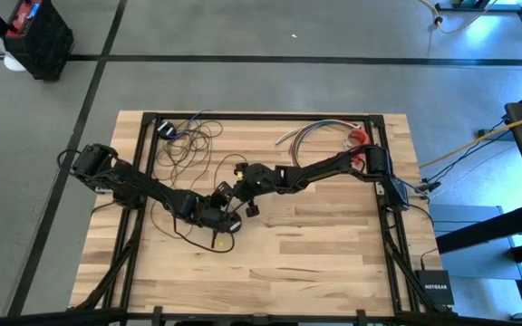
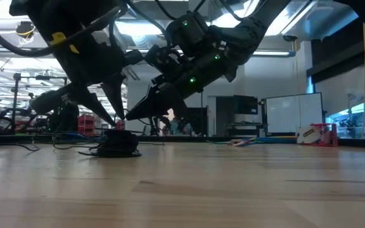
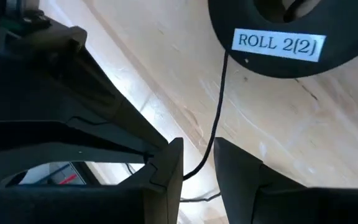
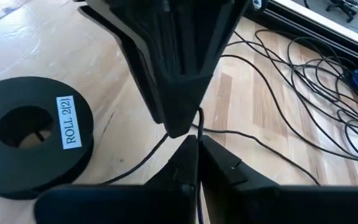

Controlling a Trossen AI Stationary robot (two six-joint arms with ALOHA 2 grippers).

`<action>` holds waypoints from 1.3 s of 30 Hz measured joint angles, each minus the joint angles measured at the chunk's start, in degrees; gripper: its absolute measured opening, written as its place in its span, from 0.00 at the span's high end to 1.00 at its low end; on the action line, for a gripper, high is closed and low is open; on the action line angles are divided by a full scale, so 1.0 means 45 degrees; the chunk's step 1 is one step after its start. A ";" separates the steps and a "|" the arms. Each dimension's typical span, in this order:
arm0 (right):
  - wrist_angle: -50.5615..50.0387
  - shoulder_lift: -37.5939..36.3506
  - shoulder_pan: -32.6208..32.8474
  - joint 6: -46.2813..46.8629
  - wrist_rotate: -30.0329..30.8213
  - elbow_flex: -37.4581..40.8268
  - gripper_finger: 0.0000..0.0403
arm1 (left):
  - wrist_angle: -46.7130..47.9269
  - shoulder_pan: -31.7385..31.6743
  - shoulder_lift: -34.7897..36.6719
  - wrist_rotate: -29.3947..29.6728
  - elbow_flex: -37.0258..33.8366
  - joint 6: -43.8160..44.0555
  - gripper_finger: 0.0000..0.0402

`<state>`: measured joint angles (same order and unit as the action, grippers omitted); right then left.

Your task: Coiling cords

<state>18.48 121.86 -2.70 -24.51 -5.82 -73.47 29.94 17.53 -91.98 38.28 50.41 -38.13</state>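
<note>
The cord is a thin dark wire. Its loose loops (image 1: 188, 145) lie on the table's far left part (image 4: 316, 81). One run leads to a black spool (image 3: 278, 37) labelled ROLL 2(2), which lies flat on the wood (image 4: 33, 140) (image 2: 116, 142). Both grippers meet just above the spool. My right gripper (image 4: 197, 146) (image 1: 231, 192) is shut on the cord. My left gripper (image 3: 199, 158) (image 1: 217, 217) is open, tip to tip with the right one, and the cord (image 3: 215, 134) runs through the gap between its fingers. My right gripper pinches a stretch of cord (image 4: 199, 121) between its two fingertips, reaching in from the table's right and slanting down. The held stretch is lifted off the wood; from there the cord trails down to the table on both sides. My left gripper's fingers (image 3: 229, 165) stand on either side of the cord; I cannot tell whether they touch it.
A bundle of multicoloured wires (image 1: 320, 131) and a red object (image 1: 359, 138) lie at the far right. A black frame rail (image 1: 261, 117) runs along the table's far edge. A yellow cable (image 1: 478, 140) hangs beyond the right edge. Bare wood (image 1: 315, 254) fills the near half.
</note>
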 joint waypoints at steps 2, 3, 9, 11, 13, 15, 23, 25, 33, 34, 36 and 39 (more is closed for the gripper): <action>0.0000 0.0002 0.0002 0.0001 -0.0005 0.0000 0.96 | 0.0072 -0.0064 0.0000 -0.0038 0.0000 -0.0022 0.79; 0.0000 0.0005 0.0004 -0.0005 -0.0005 0.0000 0.96 | 0.0199 -0.0092 0.0000 -0.0034 0.0005 -0.0020 0.79; -0.0048 0.0005 0.0000 -0.0010 -0.0597 0.0005 0.96 | 0.0621 -0.0081 0.0005 -0.0038 0.0005 -0.0510 0.79; -0.0043 0.0005 0.0002 -0.0014 -0.0741 0.0005 0.96 | 0.0633 -0.0070 0.0005 -0.0035 0.0005 -0.1129 0.79; -0.0043 0.0005 0.0005 -0.0019 -0.0758 0.0005 0.96 | 0.0644 -0.0023 0.0005 0.0139 0.0005 -0.1250 0.79; -0.0050 0.0005 0.0010 -0.0019 -0.0758 0.0005 0.96 | 0.0564 0.0099 0.0005 0.0803 0.0005 0.0073 0.79; -0.0134 0.0005 0.0010 -0.0019 -0.0758 0.0010 0.96 | 0.1073 0.0461 0.0687 0.0878 0.0005 0.6892 0.79; -0.0135 0.0005 0.0010 -0.0020 -0.0758 0.0010 0.96 | 0.1145 0.0528 0.0858 0.0774 0.0000 0.7736 0.79; -0.0122 0.0005 0.0010 -0.0054 -0.0704 0.0010 0.96 | -0.0215 0.0489 0.0947 -0.0675 -0.0015 0.7986 0.79; -0.0126 0.0005 0.0010 -0.0060 -0.0595 0.0010 0.96 | -0.0375 0.0489 0.0947 -0.0976 -0.0015 0.7986 0.79; -0.0131 0.0005 0.0010 -0.0139 -0.0542 0.0010 0.96 | -0.0430 0.0484 0.0957 -0.1009 -0.0015 0.8026 0.79; -0.0126 0.0005 0.0010 -0.0233 -0.0507 0.0010 0.96 | -0.0002 0.0200 0.0967 -0.0198 -0.0015 0.8363 0.79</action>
<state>17.91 121.89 -2.66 -25.56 -8.11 -73.43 29.93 18.42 -87.64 37.39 50.35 -0.50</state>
